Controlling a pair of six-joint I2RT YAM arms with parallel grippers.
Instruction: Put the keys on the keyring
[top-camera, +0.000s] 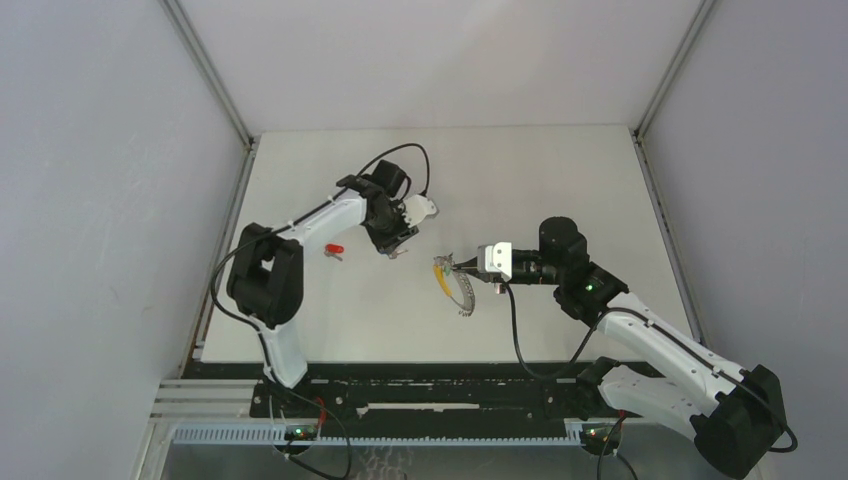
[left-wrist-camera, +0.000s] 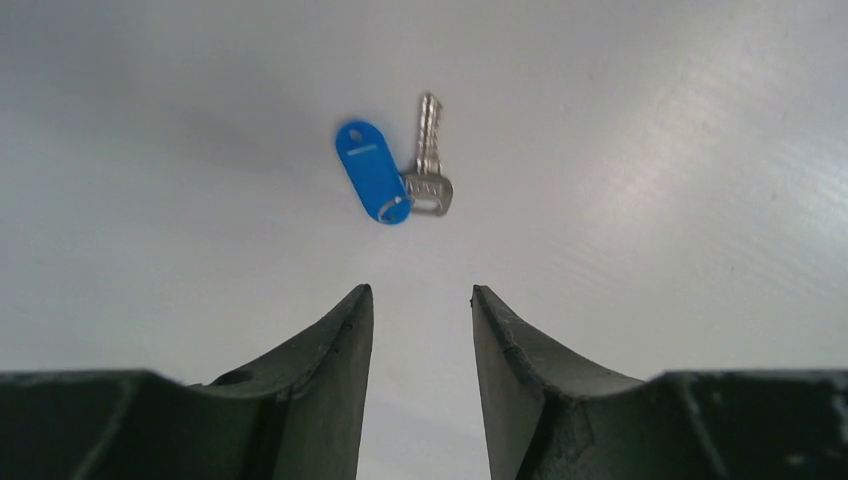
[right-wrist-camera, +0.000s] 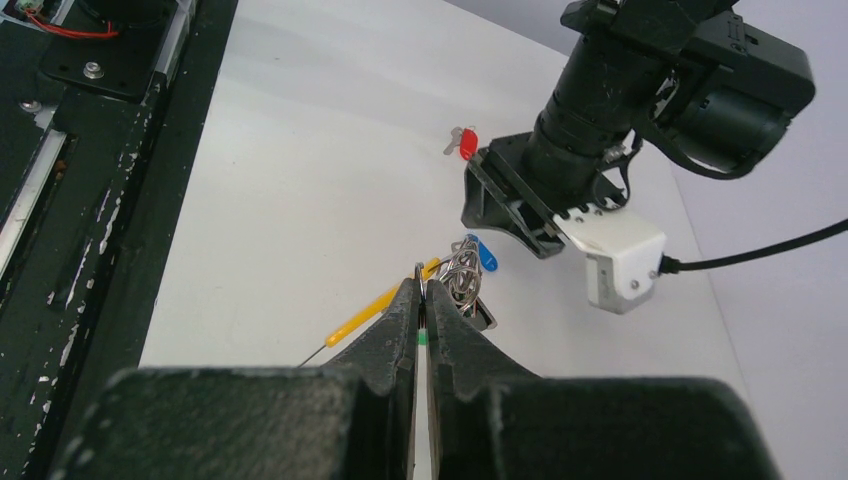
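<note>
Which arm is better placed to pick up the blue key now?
The left. The left gripper hangs open just over the blue key, which lies free on the table. The right gripper is shut on the keyring, so it cannot take anything else.

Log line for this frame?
left gripper: open, above blue key, no contact | right gripper: shut on keyring | red key: lying on table | threaded: none

No legible text — none anywhere
</note>
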